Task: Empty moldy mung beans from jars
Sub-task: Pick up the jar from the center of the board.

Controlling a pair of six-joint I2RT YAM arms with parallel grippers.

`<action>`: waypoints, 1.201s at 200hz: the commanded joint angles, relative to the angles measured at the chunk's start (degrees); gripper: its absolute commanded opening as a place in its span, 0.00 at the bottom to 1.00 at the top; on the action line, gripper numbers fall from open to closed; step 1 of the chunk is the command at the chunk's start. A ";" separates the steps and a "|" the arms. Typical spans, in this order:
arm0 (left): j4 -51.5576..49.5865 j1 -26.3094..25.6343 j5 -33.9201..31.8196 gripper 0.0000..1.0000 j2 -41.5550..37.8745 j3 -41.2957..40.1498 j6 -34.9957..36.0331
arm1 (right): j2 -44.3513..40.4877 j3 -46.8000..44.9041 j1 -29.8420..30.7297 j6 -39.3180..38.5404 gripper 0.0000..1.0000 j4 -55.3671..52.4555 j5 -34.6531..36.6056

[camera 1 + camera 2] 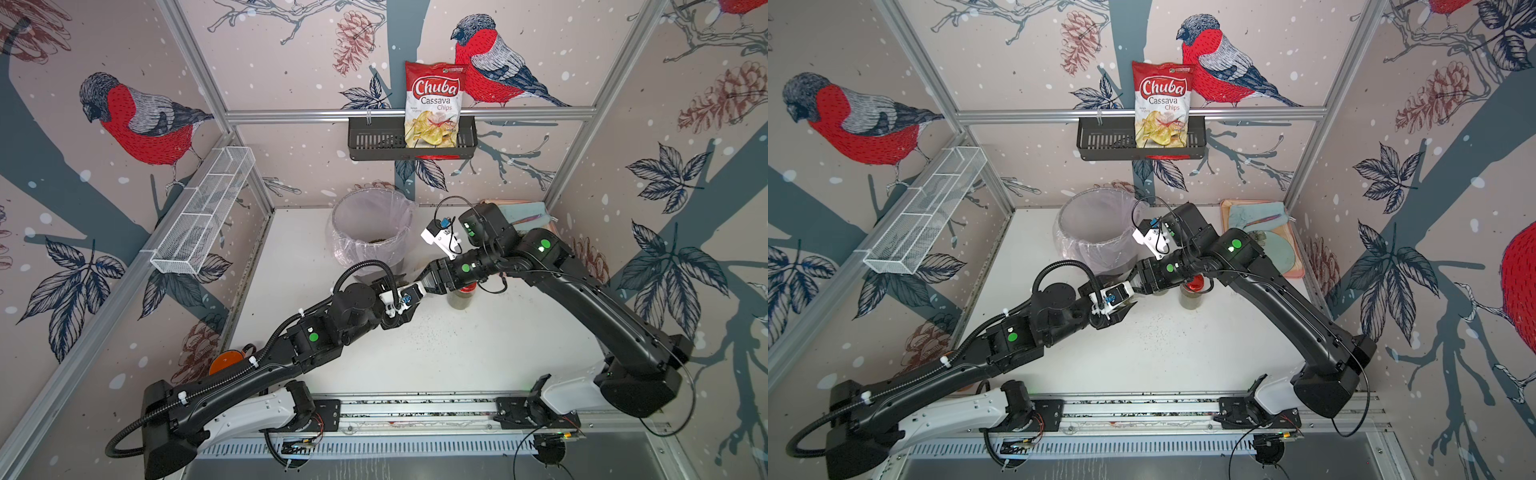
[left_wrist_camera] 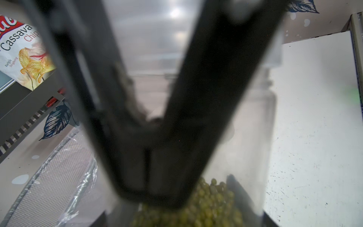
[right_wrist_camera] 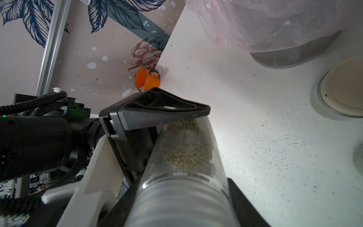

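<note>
A clear jar with a clear lid lies tilted between both arms, just in front of the bin. Mung beans are heaped at its base end and also show in the left wrist view. My right gripper is shut on the jar's clear lid. My left gripper is closing on its base end, one black finger at the wall by the beans. A red-lidded jar of beans stands upright just right of the grippers. A beige-lidded jar stands close by.
The grey mesh bin with its clear liner stands at the back centre, right behind the grippers. An orange mug lies by the left wall. A tray with a cloth sits at the back right. Dark specks litter the white table.
</note>
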 commanded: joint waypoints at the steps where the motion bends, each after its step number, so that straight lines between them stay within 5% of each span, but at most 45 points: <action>1: 3.70 -0.08 0.00 0.66 -0.36 0.20 0.64 | -0.36 -0.25 -0.03 0.29 0.50 1.28 -1.40; 74: 3.59 -0.10 0.27 0.50 -0.85 0.24 0.47 | 0.64 1.55 -0.07 0.94 0.53 -0.28 2.69; 108: 3.41 -0.08 0.63 0.27 -0.89 0.41 0.30 | 1.13 2.13 0.21 1.23 0.55 -0.05 3.65; 139: 3.63 -0.08 0.61 0.27 -1.30 0.24 0.20 | 1.22 2.53 0.15 1.30 0.55 -0.04 4.90; 148: 3.63 -0.12 0.54 0.32 -1.33 0.24 0.21 | 1.20 2.81 0.06 1.38 0.54 -0.11 5.51; 161: 3.80 -0.12 0.59 0.62 -1.41 0.07 0.16 | 1.32 2.99 0.03 1.30 0.53 -0.36 5.55; 216: 3.38 -0.13 0.47 0.97 -1.42 0.15 0.21 | 2.00 4.92 -0.03 1.14 0.50 -2.76 7.24; 240: 3.15 -0.12 0.70 0.97 -1.59 0.15 0.30 | 2.28 6.05 -0.01 1.03 0.50 -3.29 6.90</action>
